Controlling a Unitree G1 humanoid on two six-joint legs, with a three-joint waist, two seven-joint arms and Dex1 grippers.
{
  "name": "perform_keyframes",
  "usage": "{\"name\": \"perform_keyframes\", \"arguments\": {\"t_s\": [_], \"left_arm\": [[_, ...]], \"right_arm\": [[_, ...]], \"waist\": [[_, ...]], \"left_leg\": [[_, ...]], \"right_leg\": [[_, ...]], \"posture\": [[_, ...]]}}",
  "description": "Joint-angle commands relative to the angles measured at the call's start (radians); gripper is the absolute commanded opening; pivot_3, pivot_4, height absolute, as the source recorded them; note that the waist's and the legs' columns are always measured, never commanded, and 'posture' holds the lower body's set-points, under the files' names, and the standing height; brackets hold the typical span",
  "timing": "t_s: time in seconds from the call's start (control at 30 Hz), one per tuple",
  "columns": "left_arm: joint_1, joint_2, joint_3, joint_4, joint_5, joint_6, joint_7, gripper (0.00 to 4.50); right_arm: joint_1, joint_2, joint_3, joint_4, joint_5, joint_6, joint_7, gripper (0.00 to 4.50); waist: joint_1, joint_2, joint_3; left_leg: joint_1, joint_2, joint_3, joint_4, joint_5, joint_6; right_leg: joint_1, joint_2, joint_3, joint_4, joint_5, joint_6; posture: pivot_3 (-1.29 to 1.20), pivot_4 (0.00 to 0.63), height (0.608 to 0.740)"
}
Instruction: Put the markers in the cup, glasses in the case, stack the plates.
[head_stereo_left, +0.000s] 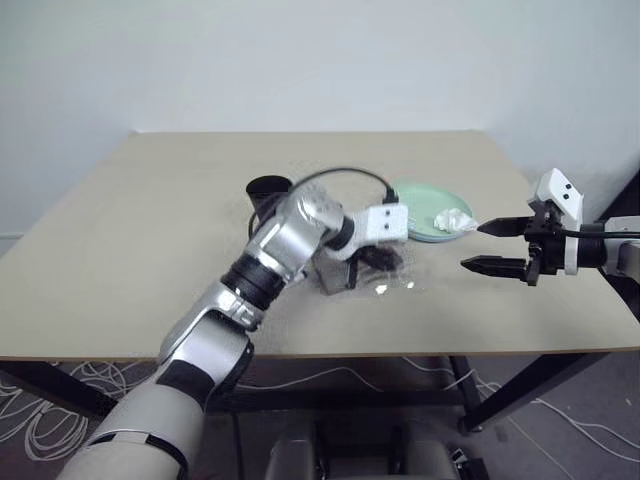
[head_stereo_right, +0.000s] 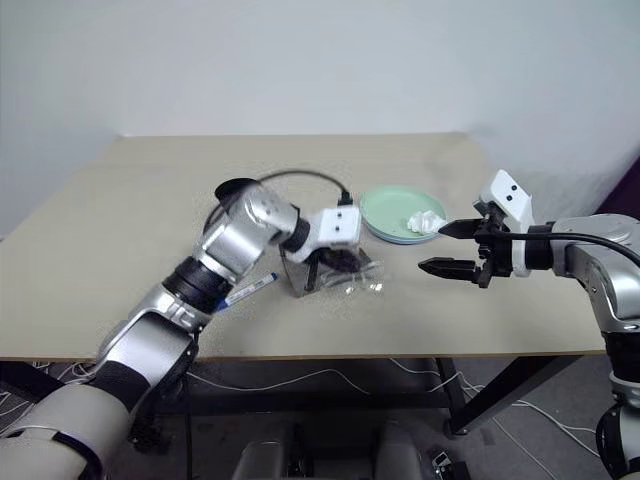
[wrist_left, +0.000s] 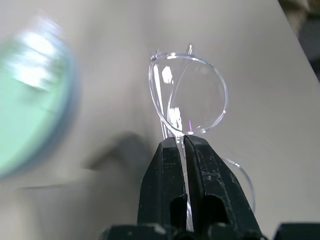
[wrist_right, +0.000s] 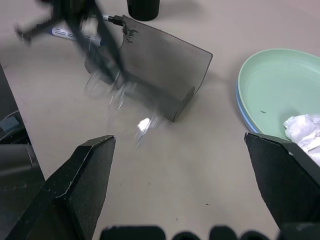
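My left gripper (wrist_left: 182, 142) is shut on the clear-framed glasses (wrist_left: 200, 95), pinching them near the bridge. They hang just in front of the grey case (head_stereo_left: 335, 275), whose lid (wrist_right: 165, 62) stands up. The black cup (head_stereo_left: 268, 192) stands behind the case. A blue-capped marker (head_stereo_right: 250, 290) lies on the table to the case's left, under my left forearm. The mint green plate (head_stereo_left: 425, 205) sits on the light blue plate (wrist_right: 242, 112) at the right. My right gripper (head_stereo_left: 492, 245) hovers open, right of the glasses and in front of the plates, holding nothing.
A crumpled white tissue (head_stereo_left: 453, 220) lies on the green plate. The beige table (head_stereo_left: 150, 220) ends close behind my right gripper's side; cables run across the floor (head_stereo_left: 40, 420) below the front edge.
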Motion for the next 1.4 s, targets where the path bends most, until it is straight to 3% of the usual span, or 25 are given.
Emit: {"name": "perform_keyframes", "arguments": {"t_s": [0.03, 0.37, 0.83, 1.23, 1.4], "left_arm": [[-0.072, 0.023, 0.053, 0.132, 0.018, -0.064, 0.077, 0.04], [-0.114, 0.012, 0.057, 0.529, 0.118, -0.273, 0.286, 0.04], [-0.055, -0.025, 0.055, 0.536, 0.148, -0.341, 0.296, 0.04], [-0.17, -0.031, 0.166, 0.58, 0.079, -0.335, 0.274, 0.04], [-0.215, -0.025, 0.196, 0.678, 0.088, -0.346, 0.341, 0.04]], "right_arm": [[-0.033, 0.004, -0.01, 0.002, 0.003, -0.013, -0.006, 4.5], [-0.059, 0.02, 0.008, 0.018, -0.002, -0.024, -0.003, 4.5], [-0.056, 0.019, 0.006, 0.011, 0.005, -0.016, -0.005, 4.5], [-0.052, 0.02, 0.006, 0.01, 0.003, -0.013, -0.019, 4.5], [-0.057, 0.021, 0.008, 0.013, 0.004, -0.013, -0.022, 4.5]], "waist": [[0.0, 0.0, 0.0], [0.002, -0.001, 0.001], [0.006, -0.001, 0.001], [0.006, -0.001, 0.001], [0.006, -0.001, 0.001]], "left_leg": [[0.0, 0.0, 0.0, 0.0, 0.0, 0.0], [0.0, 0.0, 0.0, 0.0, 0.0, 0.0], [-0.001, 0.0, 0.001, 0.003, -0.002, 0.003], [-0.001, 0.0, 0.001, 0.003, -0.002, 0.003], [-0.001, 0.0, 0.001, 0.003, -0.002, 0.003]], "right_leg": [[0.0, 0.0, 0.0, 0.0, 0.0, 0.0], [0.0, 0.0, 0.0, 0.0, 0.0, 0.0], [-0.001, 0.0, 0.0, 0.001, 0.0, 0.0], [0.0, -0.001, 0.0, 0.0, 0.0, 0.0], [0.0, 0.0, 0.0, 0.001, 0.0, 0.0]], "posture": [[0.0, 0.0, 0.639], [0.0, 0.0, 0.639], [0.0, 0.0, 0.639], [0.0, 0.0, 0.639], [0.0, 0.0, 0.639]]}}
